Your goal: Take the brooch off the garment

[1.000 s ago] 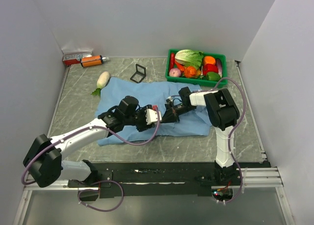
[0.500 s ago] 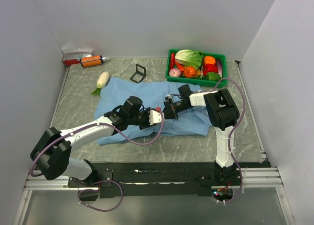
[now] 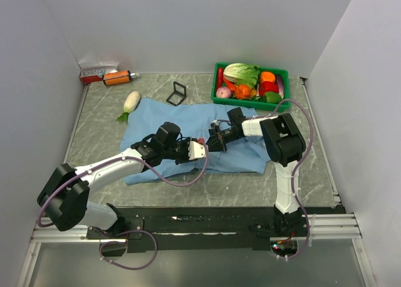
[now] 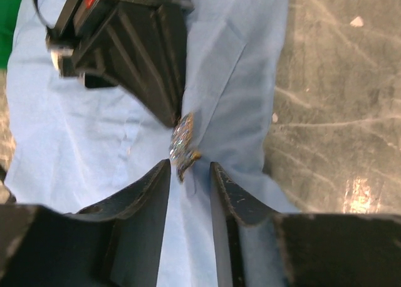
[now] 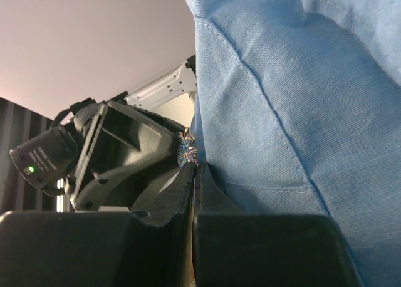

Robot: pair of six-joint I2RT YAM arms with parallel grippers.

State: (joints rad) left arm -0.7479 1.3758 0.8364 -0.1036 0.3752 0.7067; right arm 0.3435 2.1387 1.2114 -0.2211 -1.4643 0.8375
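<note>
Blue cloth of the garment (image 3: 156,114) lies spread on the bench (image 3: 100,130), and the two hands now meet tip to tip over its middle. Within the last second the left hand (image 4: 189,168) has advanced to the right, closing the gap to the right hand (image 5: 193,177), which has shifted only slightly. Right hand: fingers pressed together, apparently pinching a raised fold of cloth just beside the brooch (image 4: 183,143). Left hand: fingers narrowly apart, not closed on anything; the lower end of the brooch sits at the gap between its fingertips. The brooch is attached to the fold. Assessment: the approach looks complete and the fold braced, so the next action called for is closing the left hand on the brooch and pulling it clear. Risk: the ornament is small, and the fingers may catch cloth with it.
</note>
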